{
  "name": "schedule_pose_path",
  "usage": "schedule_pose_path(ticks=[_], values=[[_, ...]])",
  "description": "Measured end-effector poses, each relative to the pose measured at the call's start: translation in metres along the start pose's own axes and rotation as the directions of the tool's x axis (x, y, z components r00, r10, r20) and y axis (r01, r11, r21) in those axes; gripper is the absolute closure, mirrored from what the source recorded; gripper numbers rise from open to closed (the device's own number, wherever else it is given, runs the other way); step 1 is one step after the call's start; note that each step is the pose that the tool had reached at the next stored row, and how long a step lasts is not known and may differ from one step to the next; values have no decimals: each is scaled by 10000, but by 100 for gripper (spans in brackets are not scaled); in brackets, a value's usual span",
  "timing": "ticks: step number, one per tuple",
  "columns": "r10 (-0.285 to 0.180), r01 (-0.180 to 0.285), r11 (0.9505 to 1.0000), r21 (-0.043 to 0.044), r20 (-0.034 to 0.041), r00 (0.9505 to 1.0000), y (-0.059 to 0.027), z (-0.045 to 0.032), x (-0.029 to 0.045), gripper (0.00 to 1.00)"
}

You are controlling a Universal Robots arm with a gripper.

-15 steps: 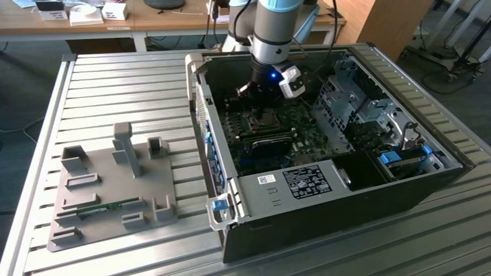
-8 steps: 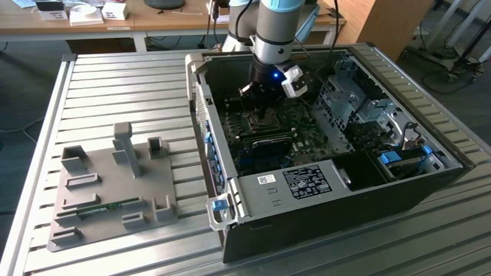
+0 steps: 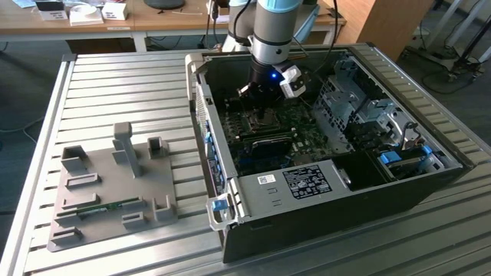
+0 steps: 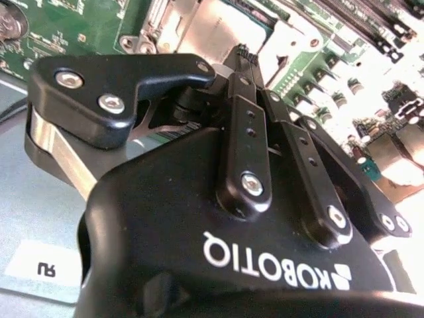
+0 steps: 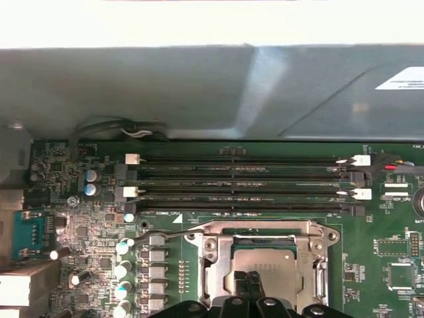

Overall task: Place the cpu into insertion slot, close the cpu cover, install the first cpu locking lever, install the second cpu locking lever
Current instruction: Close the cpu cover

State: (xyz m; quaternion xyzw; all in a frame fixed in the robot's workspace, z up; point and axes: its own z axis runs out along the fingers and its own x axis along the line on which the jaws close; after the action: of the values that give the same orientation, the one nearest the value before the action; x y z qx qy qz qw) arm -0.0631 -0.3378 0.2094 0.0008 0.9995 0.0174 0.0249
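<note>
In the exterior view my gripper (image 3: pixel 259 105) reaches down into the open computer case (image 3: pixel 429 190), just above the insertion slot (image 3: pixel 261 122) on the green board. In the first wrist view the cpu (image 5: pixel 265 260), with its silver-grey top, lies in the slot. The silver cpu cover (image 5: pixel 211 265) lies flat around the cpu. The gripper (image 5: pixel 248 279) is shut, tips together on the cpu's near edge, with nothing seen between them. The second wrist view shows the black fingers (image 4: pixel 242 112) meeting at the gripper's tip (image 4: pixel 244 52) over the cpu (image 4: pixel 215 26). A thin metal lever rod (image 5: pixel 162 233) runs beside the socket's corner.
Several long black memory slots (image 5: pixel 245 185) lie just beyond the socket, with the grey case wall (image 5: pixel 199 93) behind them. A row of capacitors (image 5: pixel 122 271) stands beside the socket. A drive cage (image 3: pixel 360 109) fills the case's right in the exterior view. A grey fixture plate (image 3: pixel 107 190) sits on the slatted table (image 3: pixel 123 86).
</note>
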Motion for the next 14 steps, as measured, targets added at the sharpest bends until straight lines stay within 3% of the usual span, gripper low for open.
schedule_pose_path(ticks=[7,14], values=[[1,-1,10000,0,1,10000,0,9,113,89],[0,0,10000,2,0,10000,-2,40,153,89]])
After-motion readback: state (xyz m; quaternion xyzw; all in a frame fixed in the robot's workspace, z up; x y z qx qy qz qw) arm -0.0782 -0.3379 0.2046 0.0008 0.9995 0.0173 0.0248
